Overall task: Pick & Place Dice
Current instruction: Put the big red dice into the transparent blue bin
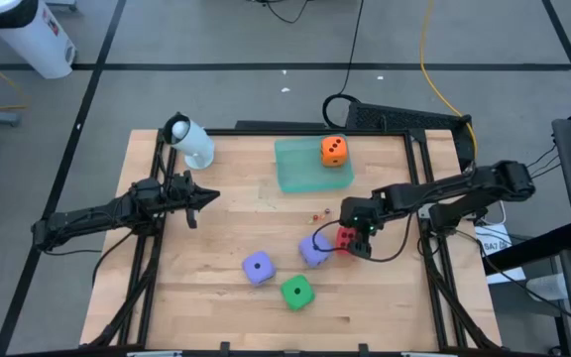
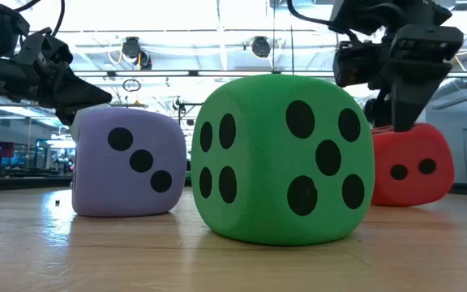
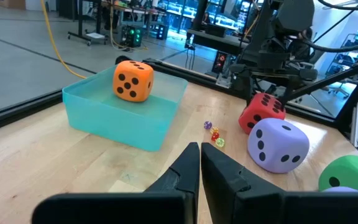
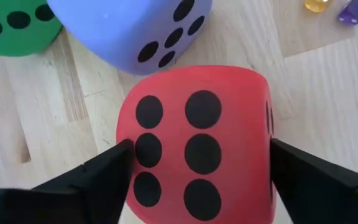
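I see the right gripper [image 4: 197, 163] down over the soft red cube die with dark pips [image 4: 197, 143], one finger on each side; the fingers [image 4: 104, 171] sit at the die's flanks, one touching its edge, the other just beside it, so I cannot tell if it is clamped yet. The red die rests on the wooden table [image 1: 206, 297], touching a soft purple die [image 1: 313, 250].

Left gripper [image 3: 199, 168]: jaws closed on nothing, hovering over the table's left side.

Translucent green plastic tray [image 1: 300, 171] at the table's far side: holds the soft orange die [image 1: 333, 150], in its right corner.

Second purple die [image 1: 258, 267] and soft green die [image 1: 296, 292] lie on the table near the front edge. A few tiny coloured dice [image 3: 214, 132] lie between tray and red die.
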